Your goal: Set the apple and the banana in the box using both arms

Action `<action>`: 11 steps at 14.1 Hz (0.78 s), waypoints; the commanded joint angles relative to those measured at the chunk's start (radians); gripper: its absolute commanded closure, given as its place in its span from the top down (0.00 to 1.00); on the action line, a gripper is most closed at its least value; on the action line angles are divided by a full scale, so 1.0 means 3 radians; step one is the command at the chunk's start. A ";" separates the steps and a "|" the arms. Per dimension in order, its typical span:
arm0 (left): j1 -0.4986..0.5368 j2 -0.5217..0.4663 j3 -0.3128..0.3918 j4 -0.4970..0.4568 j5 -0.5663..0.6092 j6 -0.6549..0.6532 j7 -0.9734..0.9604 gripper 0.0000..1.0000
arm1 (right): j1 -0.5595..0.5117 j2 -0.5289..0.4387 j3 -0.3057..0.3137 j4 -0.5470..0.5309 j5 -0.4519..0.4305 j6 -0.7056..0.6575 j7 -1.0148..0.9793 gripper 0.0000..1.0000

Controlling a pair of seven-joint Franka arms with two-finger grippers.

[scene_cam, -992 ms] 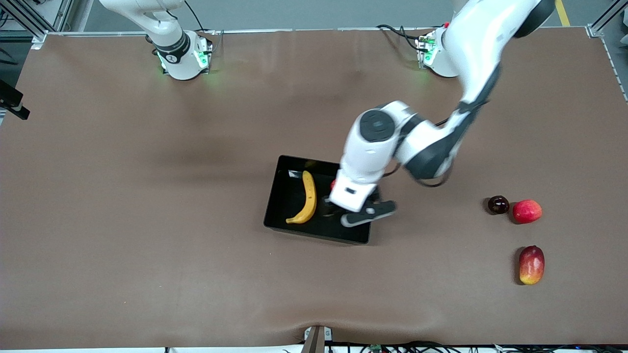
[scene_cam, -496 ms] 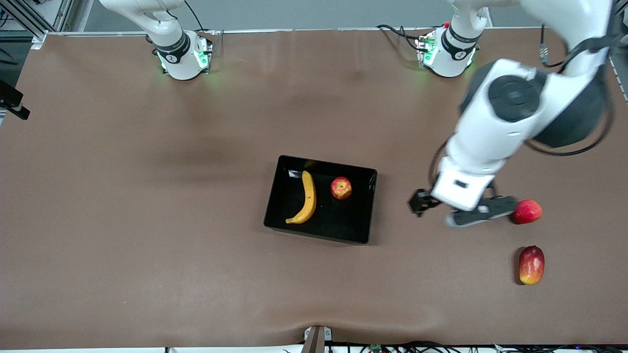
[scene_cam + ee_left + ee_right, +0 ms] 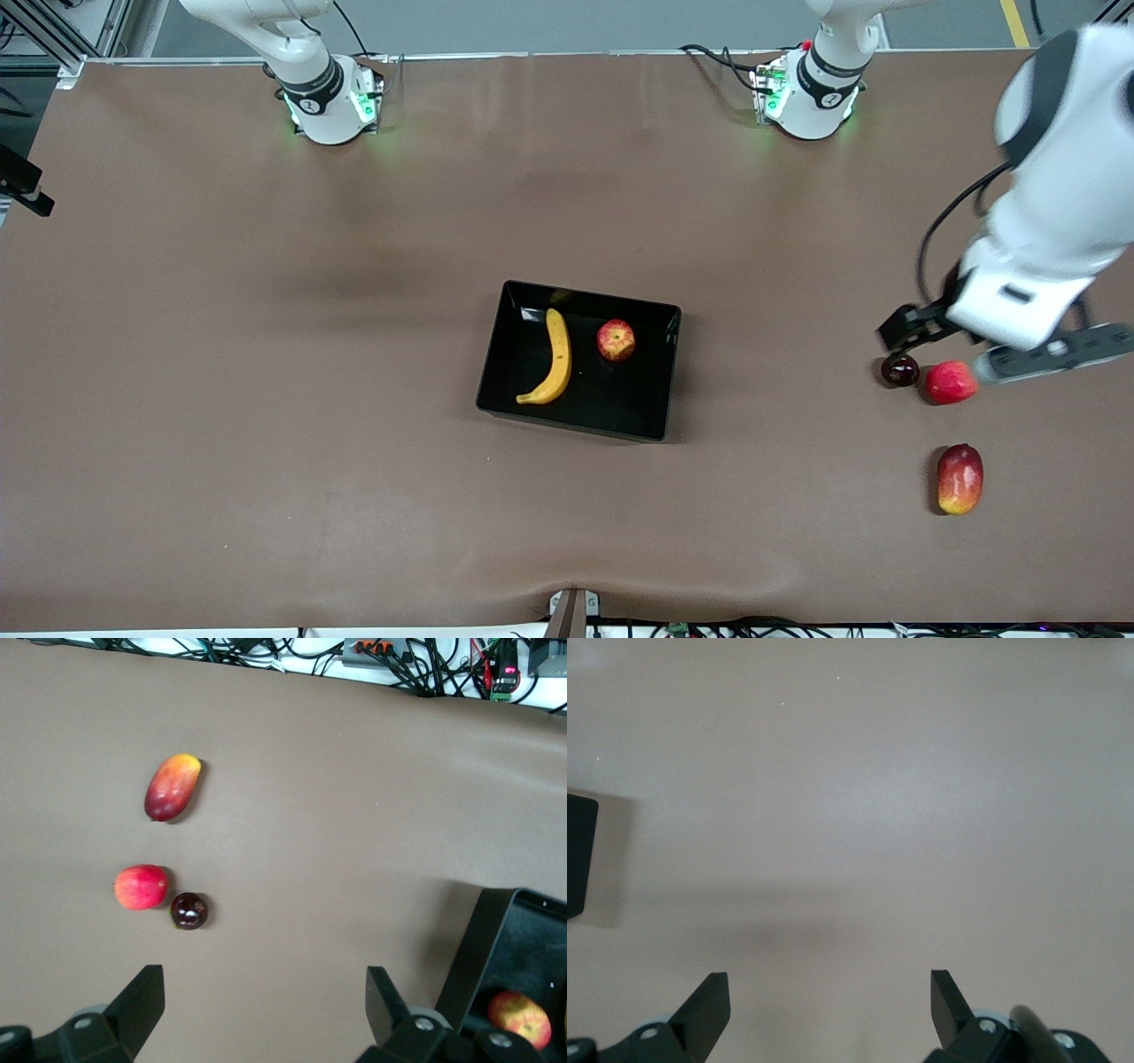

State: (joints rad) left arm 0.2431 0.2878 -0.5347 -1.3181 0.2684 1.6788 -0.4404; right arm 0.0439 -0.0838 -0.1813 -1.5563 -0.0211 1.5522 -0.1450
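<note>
The black box point(image 3: 611, 394) sits mid-table. The yellow banana point(image 3: 554, 357) and the mottled red apple point(image 3: 616, 340) lie in it, side by side and apart. My left gripper point(image 3: 930, 330) is open and empty, up over the table by the loose fruits at the left arm's end. In the left wrist view it point(image 3: 263, 992) is open over bare table, with a box wall point(image 3: 483, 943) and the apple point(image 3: 518, 1017) at the edge. My right gripper point(image 3: 830, 992) is open and empty over bare table; it is mostly out of the front view, and the right arm waits.
Three loose fruits lie near the left arm's end: a dark plum point(image 3: 900, 369), a smooth pinkish-red fruit point(image 3: 951, 382) touching it, and an oblong red-yellow mango-like fruit point(image 3: 959, 478) nearer the camera. They also show in the left wrist view point(image 3: 189, 911). Cables run along the table's front edge.
My left arm swung away from over the box toward the left arm's end of the table. The apple it covered now lies uncovered in the box. The right arm has not moved.
</note>
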 commanded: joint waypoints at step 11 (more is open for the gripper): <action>-0.0292 -0.0514 0.0752 -0.0193 -0.0429 -0.0273 0.1007 1.00 | 0.0012 0.0013 -0.0009 0.0033 0.0045 -0.0030 0.0008 1.00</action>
State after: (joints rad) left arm 0.2266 0.1675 -0.4103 -1.3435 0.1767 1.6036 -0.2016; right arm 0.0439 -0.0835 -0.1813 -1.5563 -0.0211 1.5515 -0.1450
